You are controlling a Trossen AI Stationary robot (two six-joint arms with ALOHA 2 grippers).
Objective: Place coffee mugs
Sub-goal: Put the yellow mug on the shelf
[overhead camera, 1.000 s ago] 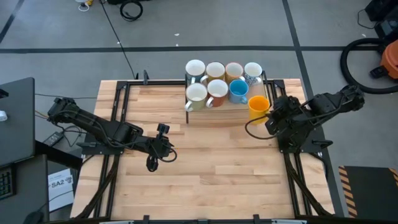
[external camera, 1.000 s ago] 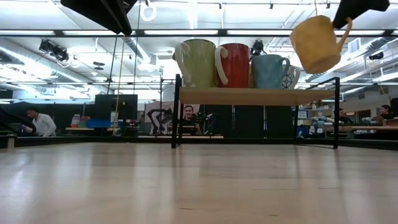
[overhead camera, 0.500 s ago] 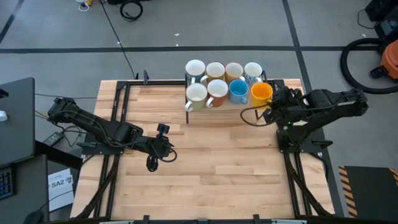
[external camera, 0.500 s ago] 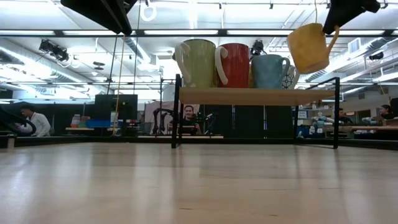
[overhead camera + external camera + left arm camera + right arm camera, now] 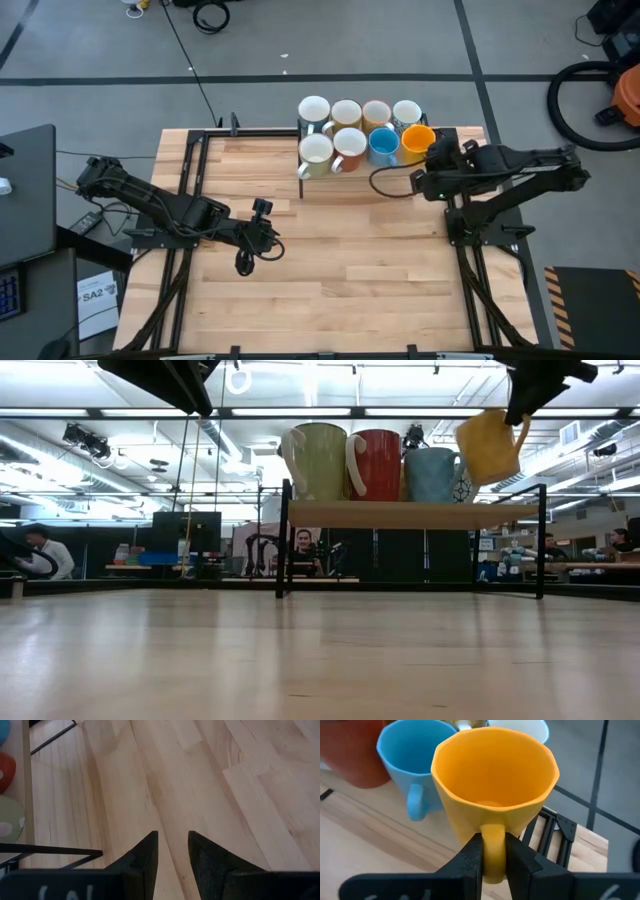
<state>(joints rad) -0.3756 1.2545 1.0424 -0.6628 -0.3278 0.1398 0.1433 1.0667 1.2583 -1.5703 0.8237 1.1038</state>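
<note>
A low wooden shelf [image 5: 400,513] stands at the table's far edge and carries several coffee mugs on their bases: pale green [image 5: 320,460], reddish-brown [image 5: 378,465], blue [image 5: 432,473] and white ones [image 5: 314,110]. My right gripper [image 5: 493,842] is shut on an orange mug [image 5: 417,143], which hangs over the shelf's right end beside the blue mug [image 5: 407,755]. My left gripper [image 5: 172,837] hovers open over the bare wood left of centre [image 5: 268,244], with nothing between its fingers. My right gripper pinches the orange mug's handle [image 5: 492,832] between its two fingers [image 5: 472,855], one on each flat side of the loop. The fingers come from the table's right, slanting down. The mug [image 5: 490,445] hangs tilted, mouth up, clear of the shelf.
The shelf's black metal frame [image 5: 542,540] stands up at its right end, just below the held mug. A black frame [image 5: 200,160] lines the table's edges. Bare wood [image 5: 360,270] fills the near half of the table. People sit at desks in the room behind [image 5: 303,550].
My right gripper has swung toward the table's far edge and the shelf, carrying the orange mug from in front of the shelf's right end to beside the blue mug. The mug has stayed clear of the shelf and hangs a little less tilted.
</note>
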